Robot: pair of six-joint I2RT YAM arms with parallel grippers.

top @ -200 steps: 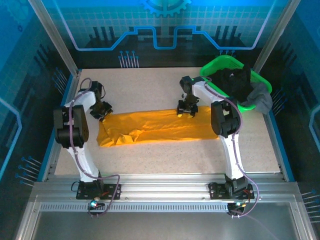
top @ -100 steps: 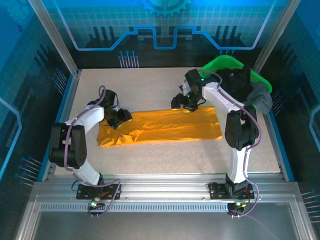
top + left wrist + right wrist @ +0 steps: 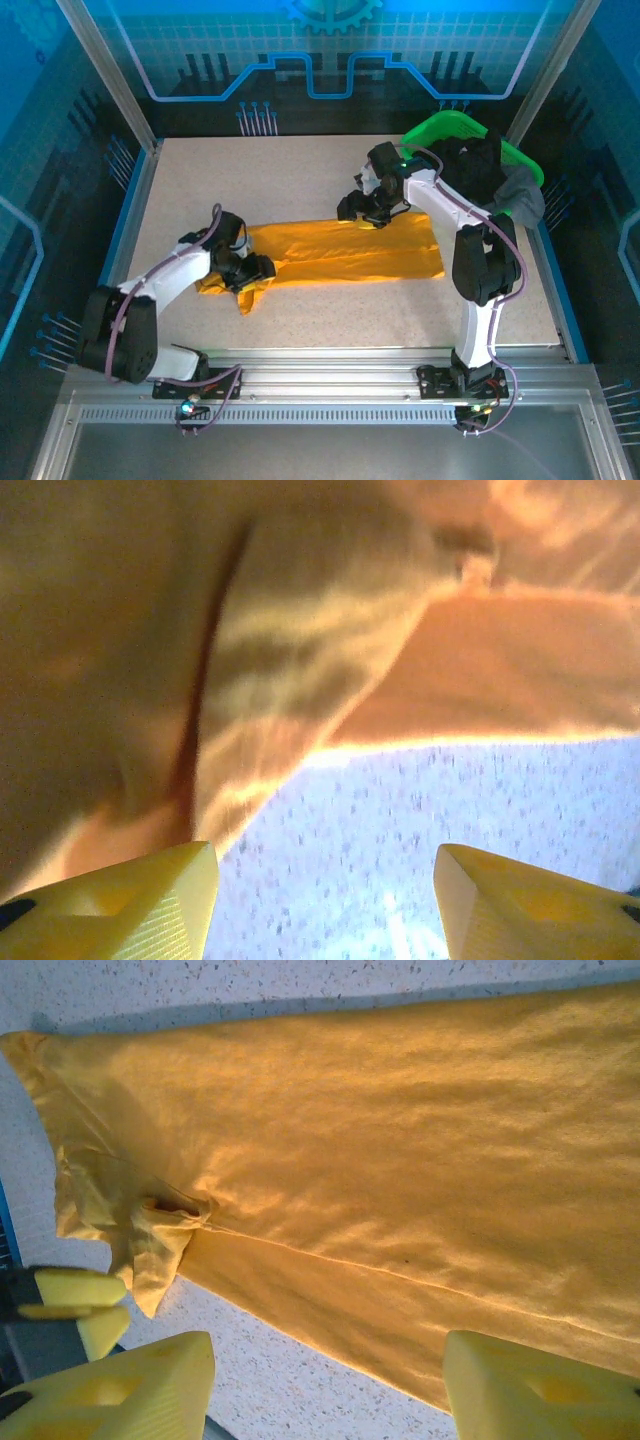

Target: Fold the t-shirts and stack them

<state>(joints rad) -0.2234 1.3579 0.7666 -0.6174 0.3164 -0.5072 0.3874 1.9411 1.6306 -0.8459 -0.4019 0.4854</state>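
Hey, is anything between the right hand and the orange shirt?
Nothing visible does. The right hand, open, hangs over the far edge of the orange t-shirt; beneath it lie cloth and speckled table. The green basket sits off to its right.

Top view: even overhead light, sharp focus throughout. The bench (image 3: 300,170) reads bright and pale. The walls (image 3: 330,40) throw a strong blue cast over the surround, which is dim. Shadows are soft and short.

Left wrist view: heavily blurred. The shirt (image 3: 300,630) sits close to the lens, out of focus and dark at upper left. A whitish-blue glare patch lies on the bench at bottom centre. Fingers (image 3: 150,900) are soft-edged.

Right wrist view: clear, warm light, with folds legible. A narrow shadow runs on the bench along the cloth's upper edge. Near fingers are slightly soft.
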